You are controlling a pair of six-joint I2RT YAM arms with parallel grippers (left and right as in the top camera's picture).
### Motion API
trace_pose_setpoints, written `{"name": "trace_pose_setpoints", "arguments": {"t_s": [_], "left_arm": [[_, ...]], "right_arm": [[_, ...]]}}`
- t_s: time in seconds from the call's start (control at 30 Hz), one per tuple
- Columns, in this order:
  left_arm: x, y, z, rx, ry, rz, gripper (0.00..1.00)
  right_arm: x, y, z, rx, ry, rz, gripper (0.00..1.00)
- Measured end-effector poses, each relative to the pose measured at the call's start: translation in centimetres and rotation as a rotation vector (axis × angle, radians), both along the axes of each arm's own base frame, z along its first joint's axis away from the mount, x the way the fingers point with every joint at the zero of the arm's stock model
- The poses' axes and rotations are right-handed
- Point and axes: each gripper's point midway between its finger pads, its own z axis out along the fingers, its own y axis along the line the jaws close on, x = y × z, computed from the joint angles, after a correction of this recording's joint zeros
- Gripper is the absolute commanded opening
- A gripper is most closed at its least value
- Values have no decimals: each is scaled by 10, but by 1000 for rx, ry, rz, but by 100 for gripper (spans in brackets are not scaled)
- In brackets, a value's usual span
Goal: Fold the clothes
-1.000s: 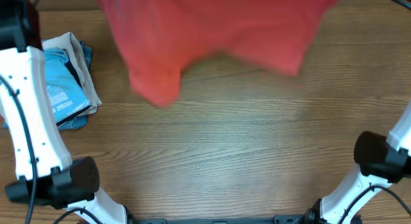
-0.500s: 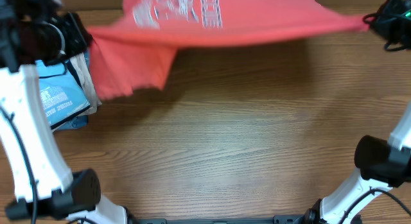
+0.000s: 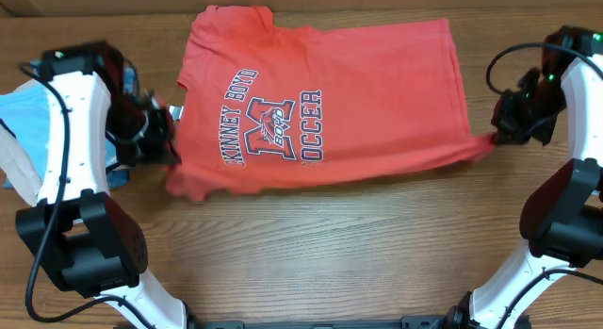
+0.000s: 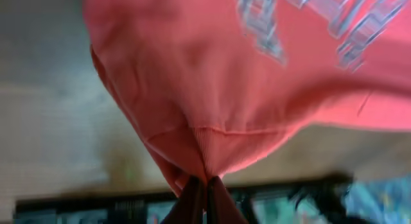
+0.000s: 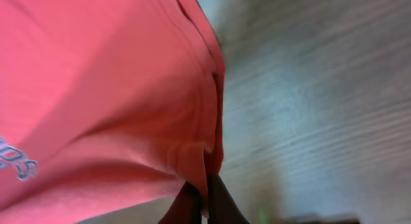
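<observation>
Overhead view: coral-red T-shirt (image 3: 320, 112) lies spread, lettering up, across the counter (image 3: 330, 263), with no fold made yet. Left tool (image 3: 168, 148) and right tool (image 3: 494, 138) are each clamped shut on one end of its near edge; all folding remains.

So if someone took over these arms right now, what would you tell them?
Left gripper: shut on the red T-shirt, at its collar end near the lower sleeve.
Right gripper: shut on the shirt's hem corner.
The shirt is spread across the table with its lettering up, and its near edge is stretched between the two grippers.
Done: shirt laid out.
Left: every fold.
</observation>
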Motion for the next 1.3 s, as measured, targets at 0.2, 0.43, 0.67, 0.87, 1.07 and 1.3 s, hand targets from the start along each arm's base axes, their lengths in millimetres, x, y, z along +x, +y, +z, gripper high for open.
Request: {"name": "trace_pose_setpoints", "arguments": {"t_s": [0.2,0.43,0.67,0.87,1.07,1.3], "left_arm": [[-51,-6,-43,-17,193,-46,4],[-81,-8,-54,29,125,-43,4],[-108,-9,-27,114,-47,28,4],[-120,-6,-4,176,-166,114,4],[-115,5,13,256,-281,223,4],[-66,19,18,289,-439,332,4]], "right_arm": [[-26,0,-17,18,105,-13,4],[-52,2,-31,18,126,-38,4],[-77,-3,-8,-24,22,-122,4],[-98,-5,11,-52,-46,-181,4],[-93,-8,22,-74,-125,-194,4],[-54,-5,26,-60,-285,-172,4]]}}
